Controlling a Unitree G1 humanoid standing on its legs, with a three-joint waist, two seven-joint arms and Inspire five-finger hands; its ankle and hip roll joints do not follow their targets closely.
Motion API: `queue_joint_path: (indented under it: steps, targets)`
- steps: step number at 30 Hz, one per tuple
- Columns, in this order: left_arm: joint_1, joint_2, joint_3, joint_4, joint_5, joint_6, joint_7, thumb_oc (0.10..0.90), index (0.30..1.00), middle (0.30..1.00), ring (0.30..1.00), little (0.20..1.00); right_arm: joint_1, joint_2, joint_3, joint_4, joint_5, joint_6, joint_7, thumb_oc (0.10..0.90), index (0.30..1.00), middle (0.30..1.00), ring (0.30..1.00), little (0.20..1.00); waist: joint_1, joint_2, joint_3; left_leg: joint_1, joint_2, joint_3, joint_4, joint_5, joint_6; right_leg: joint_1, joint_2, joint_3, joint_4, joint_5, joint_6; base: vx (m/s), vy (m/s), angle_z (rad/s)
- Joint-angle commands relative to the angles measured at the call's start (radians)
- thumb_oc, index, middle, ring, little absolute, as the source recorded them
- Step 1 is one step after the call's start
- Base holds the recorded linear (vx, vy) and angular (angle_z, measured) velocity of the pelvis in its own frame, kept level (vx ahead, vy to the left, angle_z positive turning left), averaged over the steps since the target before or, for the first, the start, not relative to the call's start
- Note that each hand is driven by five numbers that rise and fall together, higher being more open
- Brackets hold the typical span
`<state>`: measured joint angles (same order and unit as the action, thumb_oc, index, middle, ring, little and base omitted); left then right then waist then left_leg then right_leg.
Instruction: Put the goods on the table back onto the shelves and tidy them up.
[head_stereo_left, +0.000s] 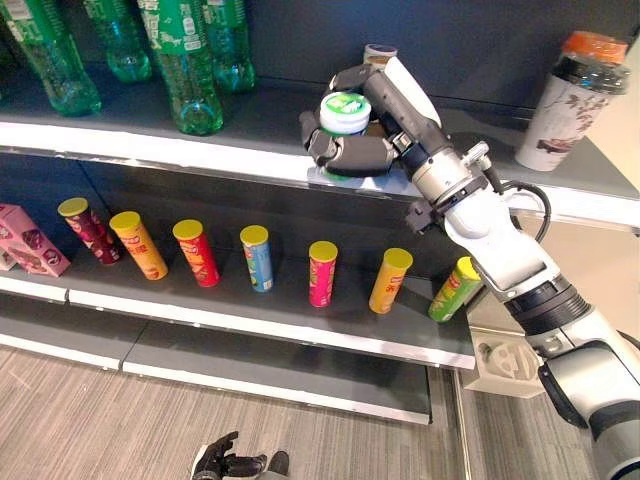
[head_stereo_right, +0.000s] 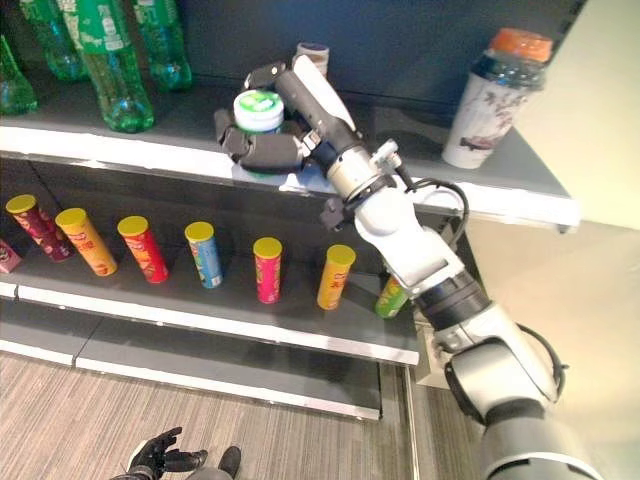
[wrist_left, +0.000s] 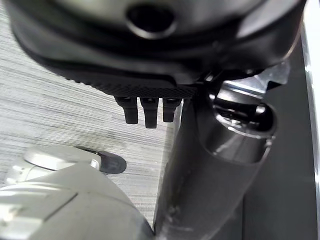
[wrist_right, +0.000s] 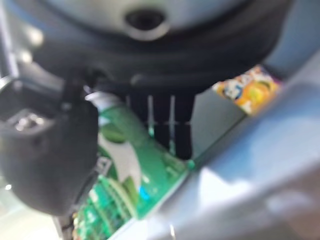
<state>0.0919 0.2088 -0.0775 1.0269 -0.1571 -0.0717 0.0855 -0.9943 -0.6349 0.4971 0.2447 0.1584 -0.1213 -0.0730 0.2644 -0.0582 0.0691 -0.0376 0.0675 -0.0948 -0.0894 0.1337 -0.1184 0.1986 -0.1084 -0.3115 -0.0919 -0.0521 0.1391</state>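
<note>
A small green canister with a white and green lid (head_stereo_left: 345, 112) is held in the air at the upper shelf's front edge. My right hand (head_stereo_left: 362, 152) is curled round it, thumb in front and fingers behind; the canister's green label (wrist_right: 135, 170) shows between them in the right wrist view. Right behind the hand stands another small can (head_stereo_left: 380, 52). My left hand (head_stereo_left: 222, 460) hangs low over the floor with its fingers (wrist_left: 145, 111) relaxed and holding nothing.
Several green bottles (head_stereo_left: 185, 70) stand at the upper shelf's left, and a printed cup with an orange lid (head_stereo_left: 573, 95) at its right. On the lower shelf (head_stereo_left: 250, 320) stand a row of several crisp tubes (head_stereo_left: 257, 257) and a pink box (head_stereo_left: 32, 240).
</note>
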Motion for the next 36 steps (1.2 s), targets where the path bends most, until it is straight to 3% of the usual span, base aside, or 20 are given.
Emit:
queue_joint_path:
  steps: [1,13,36]
  targets:
    - [-0.031,0.068,-0.099,0.038,0.000,-0.029,0.018,0.800,0.900,0.900,0.900,0.900,-0.130,0.019,-0.036,0.058,-0.028,-0.041,-0.072,0.400,0.300,0.300,0.300,0.300,0.027,-0.023,-0.059,0.047,0.020,0.075,0.014,-0.123,-0.025,-0.128,-0.063,0.009,0.093,-0.024,0.066,0.00,0.018,0.17]
    - [-0.042,0.078,-0.117,0.040,-0.004,-0.031,0.025,0.800,0.900,0.900,0.900,0.900,-0.187,0.013,0.004,0.178,-0.082,-0.022,-0.099,0.400,0.300,0.300,0.300,0.300,0.044,-0.037,-0.054,0.037,0.009,0.068,0.007,-0.119,-0.026,-0.123,-0.071,-0.012,0.080,-0.016,0.070,0.00,0.009,0.07]
    - [-0.056,0.086,-0.103,0.096,0.034,-0.021,0.024,0.800,0.900,0.900,0.900,0.900,-0.190,-0.050,0.021,0.218,-0.021,-0.025,-0.078,0.400,0.300,0.300,0.300,0.300,-0.005,-0.037,-0.056,0.071,0.022,0.114,0.006,-0.138,-0.021,-0.117,-0.057,0.025,0.067,-0.016,0.072,0.00,-0.005,-0.03]
